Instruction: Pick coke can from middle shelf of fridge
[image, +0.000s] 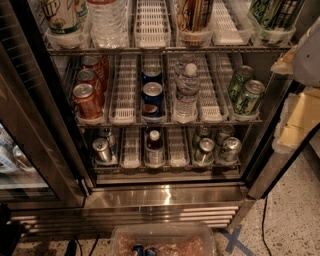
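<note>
The fridge (165, 197) stands open in front of me. On its middle shelf (123, 100), the left lane holds three red coke cans in a row, front to back. The front coke can (87, 100) stands upright at the shelf's front edge. My gripper (300, 117) shows as pale white and beige parts at the right edge of the view. It is outside the fridge, to the right of the middle shelf and well apart from the coke cans.
On the middle shelf are blue Pepsi cans (151, 97), a water bottle (186, 92) and green cans (246, 92). The lower shelf holds silver cans (102, 149) and a dark bottle (154, 144). The glass door (30, 130) at left is shut. A clear bin (162, 235) sits on the floor.
</note>
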